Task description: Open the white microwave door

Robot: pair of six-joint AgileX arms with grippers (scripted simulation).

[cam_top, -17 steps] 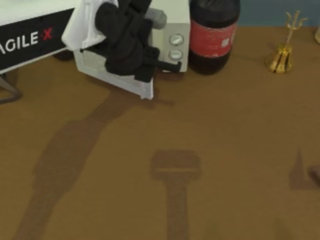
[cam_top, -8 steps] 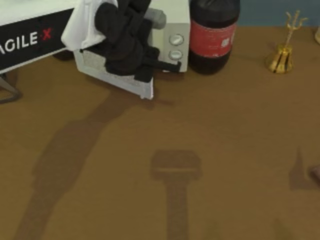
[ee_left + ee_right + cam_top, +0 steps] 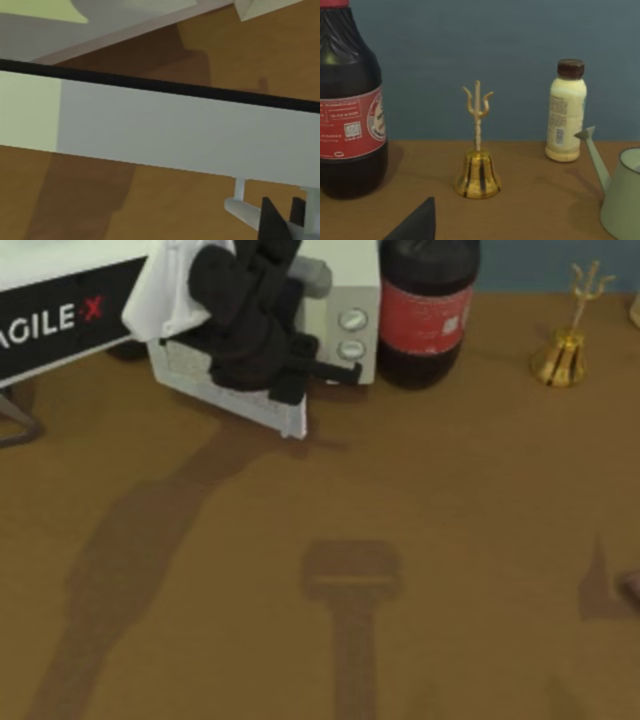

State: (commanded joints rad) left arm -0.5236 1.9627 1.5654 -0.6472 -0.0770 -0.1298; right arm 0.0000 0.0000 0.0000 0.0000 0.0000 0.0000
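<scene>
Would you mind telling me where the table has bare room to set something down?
The whole near table is bare, plus the strip between the dark bottle and the gold bell. The far left is crowded: the left gripper works at the door of the white microwave.

At the upper left of the frame, the white microwave (image 3: 345, 280) stands on the brown bench (image 3: 400, 540). Its door (image 3: 240, 400) is swung partly outward. The black left hand (image 3: 335, 370) sits just in front of the two knobs. A dark bottle (image 3: 428, 310) is just right of the microwave; a gold bell (image 3: 565, 350) stands farther right.
</scene>
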